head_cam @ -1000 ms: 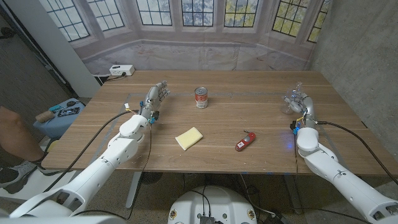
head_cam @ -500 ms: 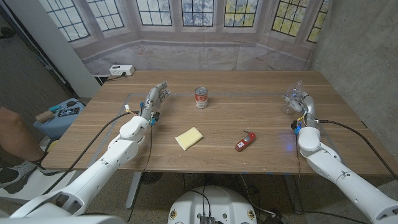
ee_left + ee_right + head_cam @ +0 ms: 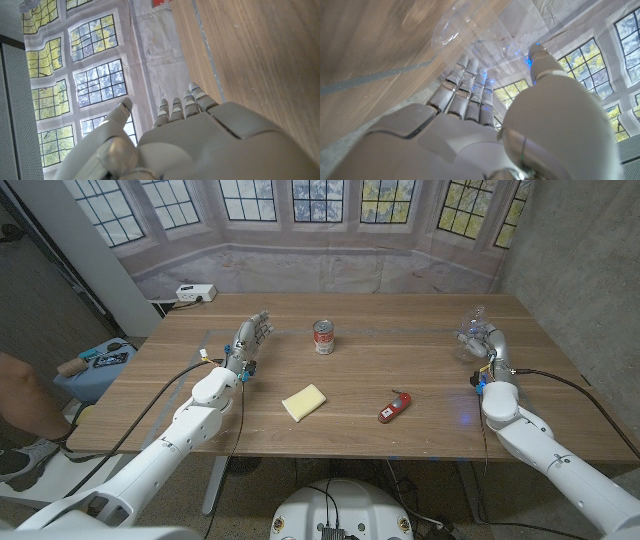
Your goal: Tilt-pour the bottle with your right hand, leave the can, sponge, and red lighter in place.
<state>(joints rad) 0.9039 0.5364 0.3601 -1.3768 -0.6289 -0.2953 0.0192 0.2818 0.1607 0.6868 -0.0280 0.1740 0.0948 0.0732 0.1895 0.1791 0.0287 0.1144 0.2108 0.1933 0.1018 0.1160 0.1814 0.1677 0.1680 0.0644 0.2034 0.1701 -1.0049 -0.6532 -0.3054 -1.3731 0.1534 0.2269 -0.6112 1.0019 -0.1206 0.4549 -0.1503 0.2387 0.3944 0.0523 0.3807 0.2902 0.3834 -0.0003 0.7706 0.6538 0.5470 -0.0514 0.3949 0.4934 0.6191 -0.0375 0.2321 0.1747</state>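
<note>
My right hand [image 3: 484, 343] is gripping the clear plastic bottle [image 3: 469, 337] at the far right of the wooden table [image 3: 360, 385], with the fingers [image 3: 465, 95] wrapping around the transparent body. In the head view the bottle is leaning rather than standing straight, with its top toward the far edge of the table. In the right wrist view the bottle [image 3: 470, 35] is lying across my fingertips and the table grain is showing straight through its wall. I am seeing no liquid in it, though the plastic is too clear and the glare too strong for me to tell for certain.

My left hand [image 3: 248, 340] is holding nothing. It is raised above the left part of the table with its fingers [image 3: 181, 106] extending close together and the thumb standing apart; how the palm is lying I cannot tell.

The can [image 3: 323, 337] is standing upright at the middle of the table toward the far side, red label facing the camera; its contents are not visible. The yellow sponge [image 3: 304, 401] is lying near the front middle, well apart from both hands. The red lighter [image 3: 394, 407] is lying on its side to the right of the sponge, between it and my right arm.
</note>
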